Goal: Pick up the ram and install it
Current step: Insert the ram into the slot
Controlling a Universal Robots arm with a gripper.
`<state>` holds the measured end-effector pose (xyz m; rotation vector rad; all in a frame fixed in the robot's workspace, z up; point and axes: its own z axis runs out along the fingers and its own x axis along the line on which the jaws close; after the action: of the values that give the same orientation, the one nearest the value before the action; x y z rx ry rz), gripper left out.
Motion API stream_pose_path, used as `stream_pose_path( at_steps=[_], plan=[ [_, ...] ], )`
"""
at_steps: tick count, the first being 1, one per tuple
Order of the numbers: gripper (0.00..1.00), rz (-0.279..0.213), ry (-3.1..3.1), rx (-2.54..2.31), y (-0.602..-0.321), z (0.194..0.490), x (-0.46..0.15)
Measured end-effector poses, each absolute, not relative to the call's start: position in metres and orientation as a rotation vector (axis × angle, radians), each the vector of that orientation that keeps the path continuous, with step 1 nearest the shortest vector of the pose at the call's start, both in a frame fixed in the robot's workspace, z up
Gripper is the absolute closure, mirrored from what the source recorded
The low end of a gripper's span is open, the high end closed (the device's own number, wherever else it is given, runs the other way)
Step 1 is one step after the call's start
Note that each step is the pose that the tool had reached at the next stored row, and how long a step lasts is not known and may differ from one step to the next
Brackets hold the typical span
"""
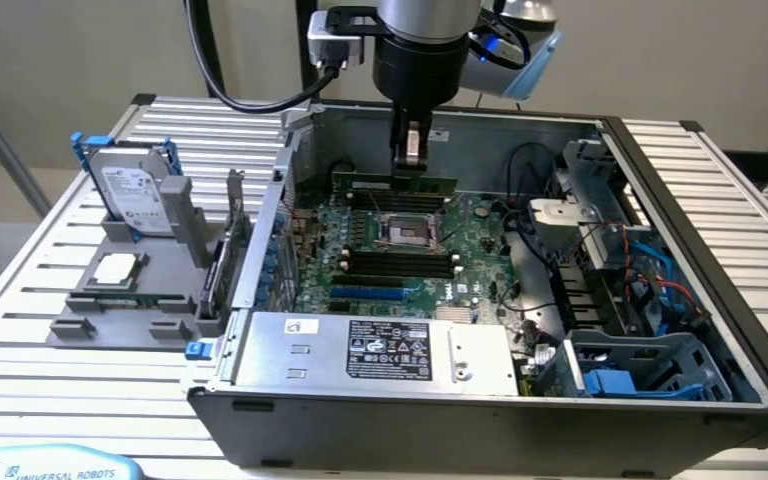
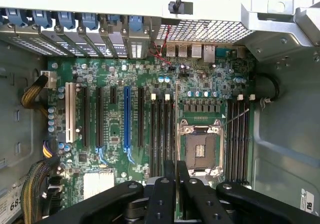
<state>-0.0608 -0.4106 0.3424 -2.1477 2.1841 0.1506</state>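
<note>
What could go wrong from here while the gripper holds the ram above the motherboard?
The gripper pinches the ram only at its middle, so the stick might tilt or slip. It hangs near the open processor socket; a skewed descent could miss the memory slots and strike the socket.

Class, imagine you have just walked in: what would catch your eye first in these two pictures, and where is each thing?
The open computer case dominates, with its green motherboard laid bare inside. Over the far part of the board, the robot's gripper is shut on the ram, a thin green stick. Outside the case, on the exterior view's left, a silver hard drive stands upright in a grey holder.
</note>
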Motion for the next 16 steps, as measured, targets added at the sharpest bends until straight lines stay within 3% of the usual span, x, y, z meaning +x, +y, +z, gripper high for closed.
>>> stream_pose_path(
  at_steps=[16],
  plan=[
    [0.87, 0.13, 2.192, -2.156, -0.4, 0.327, -0.056]
  ],
)
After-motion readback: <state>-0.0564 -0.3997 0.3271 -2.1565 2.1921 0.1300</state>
